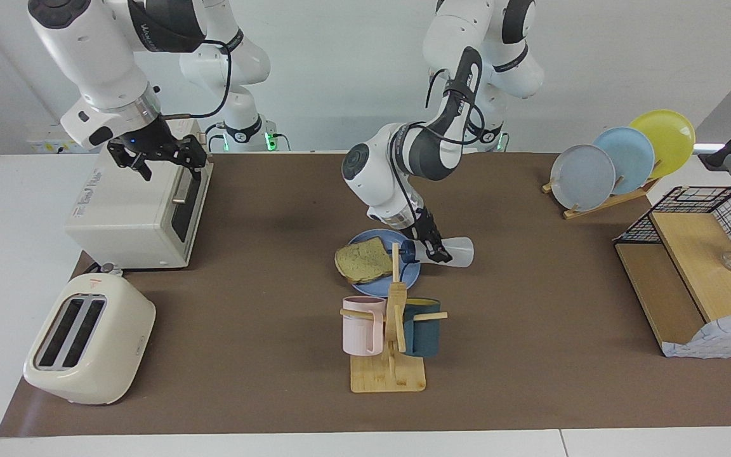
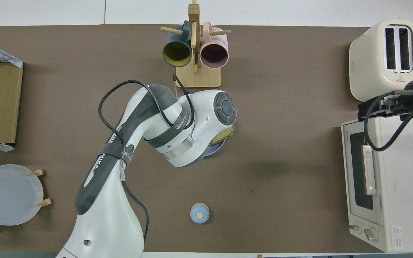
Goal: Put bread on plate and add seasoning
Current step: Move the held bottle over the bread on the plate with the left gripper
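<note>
Right end effector waits over the toaster oven at the right arm's end of the counter, fingers apart, holding nothing. Bell sits nearer the robots than the plate. Bread lies on the plate, overhanging the rim toward the right arm's end. Left end effector is clamped on the seasoning, bottle tipped roughly sideways over the plate edge, cap end toward the bread. Mug rack is just beside the plate, farther out.
</note>
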Tool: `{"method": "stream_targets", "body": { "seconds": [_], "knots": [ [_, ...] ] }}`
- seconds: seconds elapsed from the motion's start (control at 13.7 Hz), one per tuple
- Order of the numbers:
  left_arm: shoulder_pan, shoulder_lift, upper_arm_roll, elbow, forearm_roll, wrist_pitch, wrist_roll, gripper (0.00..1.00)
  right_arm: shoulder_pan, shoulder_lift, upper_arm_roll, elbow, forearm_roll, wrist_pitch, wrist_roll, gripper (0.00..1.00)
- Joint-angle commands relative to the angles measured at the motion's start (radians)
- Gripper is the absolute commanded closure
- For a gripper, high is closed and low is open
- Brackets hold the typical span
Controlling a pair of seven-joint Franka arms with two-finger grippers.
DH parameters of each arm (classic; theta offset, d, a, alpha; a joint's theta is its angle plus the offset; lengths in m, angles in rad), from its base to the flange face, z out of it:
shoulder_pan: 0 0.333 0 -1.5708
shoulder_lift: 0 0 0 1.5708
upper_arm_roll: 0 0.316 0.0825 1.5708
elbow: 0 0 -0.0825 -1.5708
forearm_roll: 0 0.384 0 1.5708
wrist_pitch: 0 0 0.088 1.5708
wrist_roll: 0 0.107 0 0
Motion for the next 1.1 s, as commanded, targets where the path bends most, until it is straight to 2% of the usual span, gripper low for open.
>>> {"method": "stream_targets", "body": {
  "seconds": [0.0, 0.59, 0.88, 1.02],
  "knots": [
    [-0.038, 0.004, 0.018, 0.029, 0.077, -0.067, -0.008, 1.0, -0.007, -0.007, 0.008, 0.001, 0.01, -0.008, -0.028, 0.0],
    [-0.065, 0.004, 0.02, 0.023, 0.225, -0.167, -0.042, 1.0, -0.009, -0.016, 0.012, -0.003, 0.01, -0.002, -0.054, 0.0],
    [-0.098, 0.007, 0.02, -0.002, 0.256, -0.208, -0.071, 1.0, -0.017, -0.016, 0.012, -0.005, 0.01, -0.005, -0.051, 0.0],
    [-0.107, 0.126, 0.024, 0.033, 0.298, -0.265, -0.122, 1.0, -0.017, -0.016, 0.012, -0.005, 0.01, -0.003, -0.05, 0.0]
  ]
}}
